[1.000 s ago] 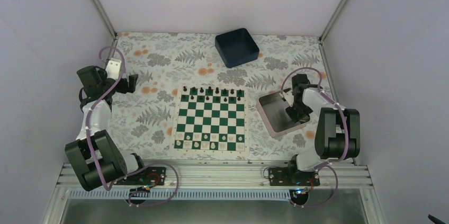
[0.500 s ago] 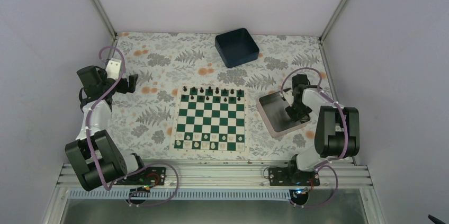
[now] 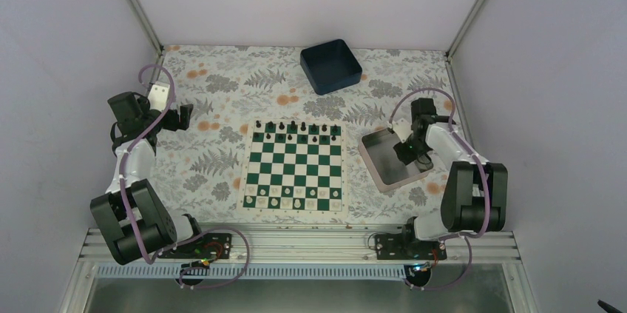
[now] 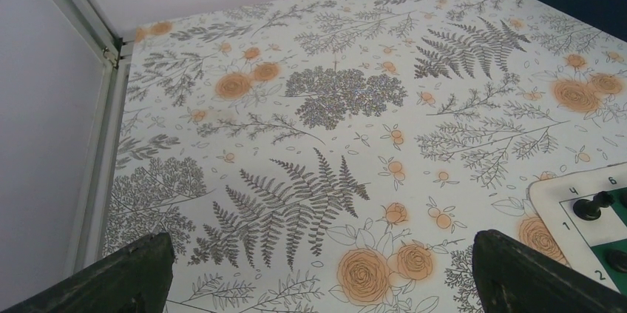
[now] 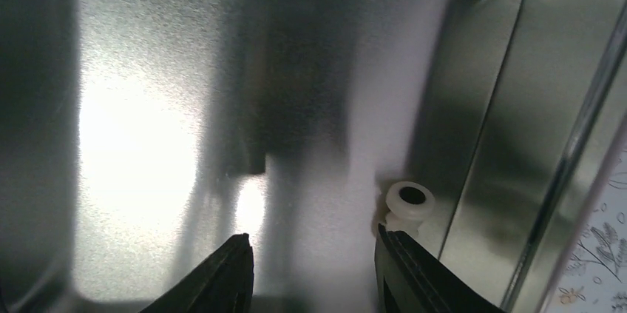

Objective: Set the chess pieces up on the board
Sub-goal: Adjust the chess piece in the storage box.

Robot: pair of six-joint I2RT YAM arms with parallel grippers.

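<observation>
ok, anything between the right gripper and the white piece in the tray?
Nothing visible. The white piece lies on the tray floor by the side wall, just past one finger of the open right gripper, off the gap's centre. The wall may crowd that finger.

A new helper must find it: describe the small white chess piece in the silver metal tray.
Right of the green-and-white chessboard sits a silver metal tray, the open right gripper over its floor. Beside the tray's inner wall lies one small white chess piece, tipped so its hollow round base shows, unlike the board's upright pieces.
</observation>
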